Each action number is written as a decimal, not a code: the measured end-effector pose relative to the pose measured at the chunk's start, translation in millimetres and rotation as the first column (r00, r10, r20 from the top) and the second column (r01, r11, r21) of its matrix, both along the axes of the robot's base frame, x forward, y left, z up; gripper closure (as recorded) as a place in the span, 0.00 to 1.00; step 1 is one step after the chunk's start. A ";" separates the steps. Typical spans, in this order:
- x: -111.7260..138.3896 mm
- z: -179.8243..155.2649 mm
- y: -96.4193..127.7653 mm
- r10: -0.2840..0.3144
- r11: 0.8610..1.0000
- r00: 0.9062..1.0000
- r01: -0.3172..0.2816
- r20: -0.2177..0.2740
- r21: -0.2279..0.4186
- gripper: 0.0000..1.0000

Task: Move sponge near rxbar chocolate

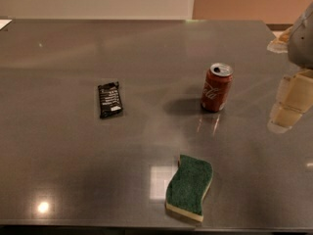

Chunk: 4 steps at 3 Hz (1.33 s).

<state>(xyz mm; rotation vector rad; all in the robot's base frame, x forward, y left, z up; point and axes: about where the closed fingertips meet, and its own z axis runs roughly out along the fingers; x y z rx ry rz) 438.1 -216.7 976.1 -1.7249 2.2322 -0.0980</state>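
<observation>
A: So, what's on the bench (73,43)?
B: Gripper (289,104) hovers right of the can (216,87); open or closed, I cannot tell. Sponge (190,190) lies in front of the can, not yet carried; chocolate bar (110,100) well left.

tool (292,98) | at right edge of view | grey upper housing | pale cream blocky segments

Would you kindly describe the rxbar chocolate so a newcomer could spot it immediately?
On the grey table, look left of the red soda can, far from the gripper at the right edge. The rxbar chocolate lies flat there: small, black, white-lettered, unlike the larger green sponge near the front.
</observation>
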 end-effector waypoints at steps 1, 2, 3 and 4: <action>0.0 0.0 0.0 0.000 1.000 1.000 0.000 0.000 0.000 0.00; -0.1 0.0 0.2 0.001 1.000 1.000 -0.001 0.000 0.000 0.00; -10.1 -5.1 25.1 0.166 0.985 0.986 -0.166 -0.013 -0.052 0.00; -32.1 -15.9 74.4 0.451 0.878 0.891 -0.453 -0.050 -0.154 0.00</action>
